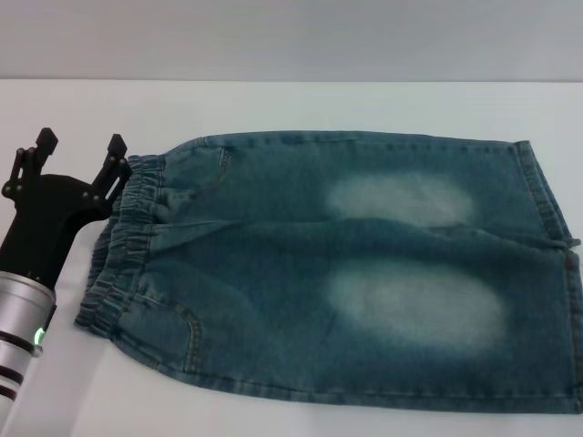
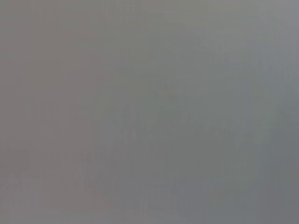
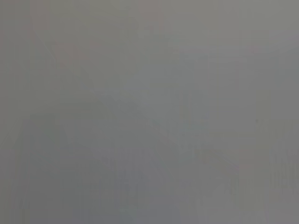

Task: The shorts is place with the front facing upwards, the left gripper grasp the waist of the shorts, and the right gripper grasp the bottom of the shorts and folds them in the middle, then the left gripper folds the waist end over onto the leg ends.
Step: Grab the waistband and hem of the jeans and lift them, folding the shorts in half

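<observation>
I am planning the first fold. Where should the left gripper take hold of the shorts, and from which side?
Probably at the waist of the shorts, the gathered elastic band at the robot's left end of the shorts. Its ruffles offer a thick edge to pinch. The left gripper, open, already sits beside it, so approach from the left.

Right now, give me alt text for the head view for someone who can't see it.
Blue denim shorts lie flat on a white table, gathered waist toward the robot's left and leg hems toward its right. The left claw, fingers open, sits beside the waist.
</observation>
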You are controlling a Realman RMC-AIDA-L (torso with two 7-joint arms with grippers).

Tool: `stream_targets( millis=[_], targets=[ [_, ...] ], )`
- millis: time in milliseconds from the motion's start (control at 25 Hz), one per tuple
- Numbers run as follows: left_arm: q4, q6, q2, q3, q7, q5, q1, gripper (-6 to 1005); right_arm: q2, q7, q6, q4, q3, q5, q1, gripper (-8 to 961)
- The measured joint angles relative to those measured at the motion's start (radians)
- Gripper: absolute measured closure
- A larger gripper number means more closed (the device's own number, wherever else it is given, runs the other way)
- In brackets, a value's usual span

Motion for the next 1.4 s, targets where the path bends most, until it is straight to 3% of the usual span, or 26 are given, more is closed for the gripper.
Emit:
stream_targets(
  millis=[160,280,440,480,520,560,600,680,760,1000,1120,1240,1280,1400],
  targets=[
    [-0.071,-0.069,0.017,-0.004,-0.024,0.001,0.015,160,-0.024,-0.034,0.118,0.119,0.004,-0.004,-0.03,124],
    [-0.181,-0.193,0.05,-0.011,-0.034,0.009,0.035,162,-0.03,-0.122,0.257,0.259,0.03,-0.004,-0.069,125],
    [-0.328,-0.365,0.091,-0.039,-0.027,0.021,0.058,165,-0.048,-0.181,0.585,0.495,0.117,-0.006,-0.113,125],
    [-0.328,-0.365,0.091,-0.039,-0.027,0.021,0.058,166,-0.052,-0.181,0.692,0.551,0.148,-0.006,-0.116,125],
    [-0.462,-0.54,0.11,-0.09,-0.026,0.059,0.09,167,-0.053,-0.182,0.902,0.654,0.22,-0.006,-0.118,125],
    [-0.489,-0.581,0.112,-0.102,-0.026,0.07,0.097,167,-0.05,-0.182,0.995,0.698,0.258,-0.006,-0.116,125],
    [-0.54,-0.654,0.113,-0.128,-0.026,0.093,0.11,168,-0.05,-0.182,0.995,0.698,0.258,-0.006,-0.116,125],
    [-0.698,-0.874,0.108,-0.206,-0.026,0.166,0.146,170,-0.039,-0.184,1.186,0.783,0.334,-0.006,-0.109,125],
    [-0.79,-1.014,0.101,-0.244,-0.025,0.21,0.163,171,-0.025,-0.19,1.374,0.865,0.408,-0.006,-0.099,124],
    [-1.082,-1.536,0.08,-0.371,0.005,0.278,0.17,175,0.001,-0.194,1.689,1.084,0.541,-0.004,-0.103,126],
    [-1.173,-1.761,0.06,-0.433,0.058,0.272,0.145,178,0.002,-0.154,1.864,1.181,0.62,0.001,-0.09,128],
    [-1.173,-1.761,0.06,-0.433,0.058,0.272,0.145,180,0.002,-0.125,2.037,1.249,0.703,0.002,-0.066,128],
    [-1.241,-1.982,0.014,-0.518,0.124,0.27,0.114,180,0.003,-0.122,2.087,1.269,0.725,0.002,-0.061,128],
    [-1.258,-2.089,0.005,-0.551,0.145,0.26,0.095,183,0.004,-0.112,2.199,1.316,0.776,0.003,-0.062,128]
  ],
)
